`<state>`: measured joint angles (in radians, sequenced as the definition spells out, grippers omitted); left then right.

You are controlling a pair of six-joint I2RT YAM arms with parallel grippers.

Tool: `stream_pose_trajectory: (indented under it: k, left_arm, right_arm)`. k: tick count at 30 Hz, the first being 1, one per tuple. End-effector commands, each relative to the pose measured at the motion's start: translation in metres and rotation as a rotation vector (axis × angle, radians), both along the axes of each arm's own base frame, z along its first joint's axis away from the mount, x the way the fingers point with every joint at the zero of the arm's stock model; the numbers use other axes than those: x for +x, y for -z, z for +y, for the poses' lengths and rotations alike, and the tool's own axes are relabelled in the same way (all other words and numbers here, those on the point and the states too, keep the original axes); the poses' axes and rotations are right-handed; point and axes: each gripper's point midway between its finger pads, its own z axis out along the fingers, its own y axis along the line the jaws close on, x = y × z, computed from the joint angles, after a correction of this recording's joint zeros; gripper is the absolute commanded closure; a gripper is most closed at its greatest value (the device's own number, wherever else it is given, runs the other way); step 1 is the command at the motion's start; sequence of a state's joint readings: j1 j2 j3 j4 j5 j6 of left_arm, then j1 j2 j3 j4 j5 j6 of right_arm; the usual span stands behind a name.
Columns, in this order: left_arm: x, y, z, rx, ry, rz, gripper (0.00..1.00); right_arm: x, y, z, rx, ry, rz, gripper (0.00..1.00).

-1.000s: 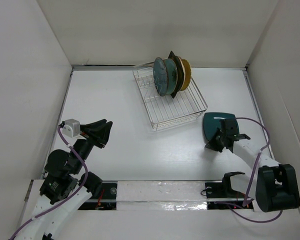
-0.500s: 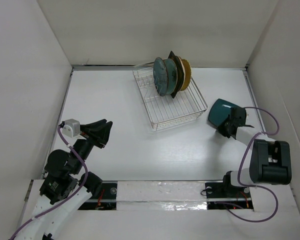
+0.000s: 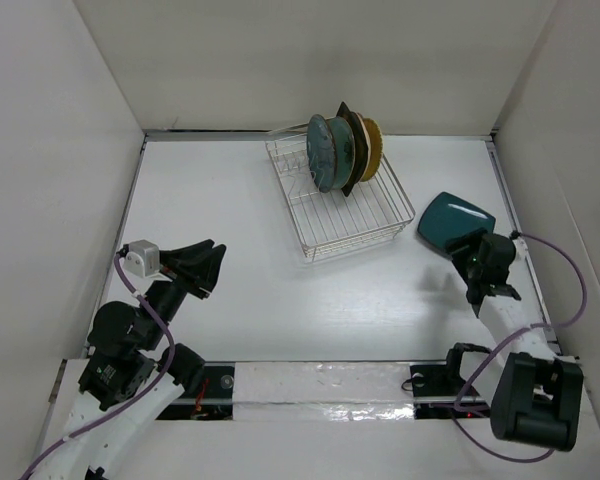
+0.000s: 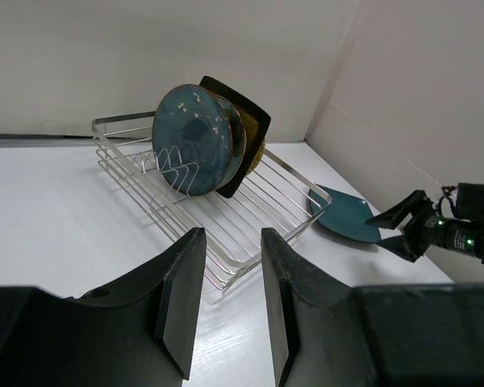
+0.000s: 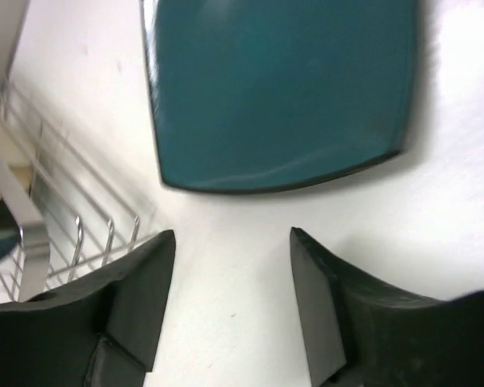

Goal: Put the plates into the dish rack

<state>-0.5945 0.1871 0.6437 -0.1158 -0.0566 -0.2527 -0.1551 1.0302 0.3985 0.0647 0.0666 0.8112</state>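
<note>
Plainly the square teal plate (image 3: 455, 218) lies flat, an edge facing the spread right fingers (image 5: 137, 298); left fingers (image 4: 177, 306) apart, empty.

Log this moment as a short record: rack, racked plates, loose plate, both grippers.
dish rack: on the table, plates standing on edge at its far end
racked plates: round teal plate in front, black-rimmed square plate behind it
loose plate: square, dark teal, outside the rack by its right corner
right gripper: fingers open, empty, facing the loose plate
left gripper: fingers apart, empty, aimed at the rack
</note>
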Motion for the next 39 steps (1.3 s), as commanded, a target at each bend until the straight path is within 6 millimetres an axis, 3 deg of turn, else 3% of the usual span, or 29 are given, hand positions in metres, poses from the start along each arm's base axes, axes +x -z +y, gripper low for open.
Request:
stream_pose_trajectory:
  k: [1, 4, 7, 8, 12, 16, 20, 24, 26, 27, 32, 34, 37, 39]
  left_arm:
    - [-0.004, -0.011, -0.002, -0.033, 0.02, -0.043, 0.69]
    - [-0.003, -0.011, -0.001, -0.034, 0.014, -0.041, 0.68]
    - [-0.003, -0.011, 0.0, -0.036, 0.01, -0.04, 0.67]
    - [-0.003, -0.011, 0.0, -0.034, 0.011, -0.04, 0.67]
    - [-0.003, -0.01, 0.0, -0.036, 0.01, -0.04, 0.67]
    - [-0.003, -0.01, 0.0, -0.035, 0.007, -0.04, 0.67]
    - [-0.001, -0.009, 0.0, -0.034, 0.004, -0.037, 0.67]
    - [0.0, -0.008, -0.001, -0.031, 0.003, -0.03, 0.67]
    - [0.001, -0.007, -0.001, -0.029, -0.001, -0.027, 0.67]
    - [0.002, -0.006, -0.001, -0.027, -0.004, -0.023, 0.67]
    - [0.003, -0.005, -0.001, -0.025, -0.007, -0.019, 0.67]
    - [0.004, -0.005, -0.001, -0.024, -0.007, -0.018, 0.68]
    - [0.004, -0.003, -0.002, -0.02, -0.007, -0.013, 0.68]
    - [0.004, -0.004, -0.001, -0.022, -0.008, -0.017, 0.67]
  right_arm:
    - [-0.01, -0.006, -0.043, 0.03, 0.215, -0.087, 0.29]
    - [-0.021, 0.01, -0.072, 0.055, 0.315, -0.075, 0.2]
    - [-0.017, 0.019, -0.076, 0.119, 0.316, -0.091, 0.18]
    - [-0.012, 0.014, -0.083, 0.128, 0.324, -0.134, 0.17]
    - [0.003, 0.03, -0.074, 0.24, 0.254, -0.136, 0.19]
    - [0.008, 0.038, -0.073, 0.322, 0.287, -0.107, 0.31]
    - [0.01, 0.038, -0.068, 0.374, 0.274, -0.121, 0.5]
    - [0.015, 0.053, -0.063, 0.436, 0.299, -0.123, 0.49]
    - [0.016, 0.07, -0.058, 0.455, 0.333, -0.1, 0.49]
    - [0.021, 0.061, -0.056, 0.46, 0.324, -0.174, 0.48]
    - [0.016, 0.063, -0.059, 0.48, 0.434, -0.202, 0.54]
    - [0.016, 0.06, -0.052, 0.494, 0.445, -0.235, 0.67]
    - [0.015, 0.059, -0.057, 0.485, 0.5, -0.25, 0.72]
    - [0.019, 0.056, -0.056, 0.485, 0.51, -0.259, 0.89]
